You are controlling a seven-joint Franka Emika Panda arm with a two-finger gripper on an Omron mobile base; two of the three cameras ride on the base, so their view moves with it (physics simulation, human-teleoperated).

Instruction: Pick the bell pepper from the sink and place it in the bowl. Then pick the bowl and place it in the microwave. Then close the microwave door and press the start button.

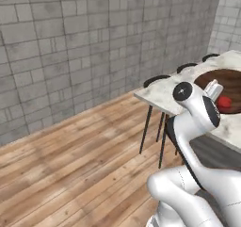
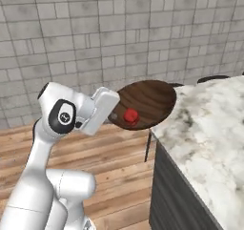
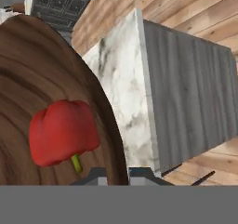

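The dark brown wooden bowl (image 2: 148, 99) hangs in the air, tilted, beside the end of a marble counter. My gripper (image 2: 113, 115) is shut on the bowl's near rim. The red bell pepper (image 2: 130, 116) lies inside the bowl close to that rim. In the hand view the bell pepper (image 3: 62, 132) with its green stem sits just above my gripper (image 3: 118, 177), and the bowl (image 3: 28, 74) spreads across the left. From the left base the bowl (image 1: 231, 85) and bell pepper (image 1: 225, 103) show past my gripper (image 1: 214, 91). The sink and the microwave are out of view.
A marble-topped island (image 2: 209, 129) with dark grey sides stands to the right of the bowl. Black stools (image 1: 153, 109) stand along its far edge. A wooden floor (image 1: 70, 165) runs to the grey brick wall (image 1: 94, 42) behind.
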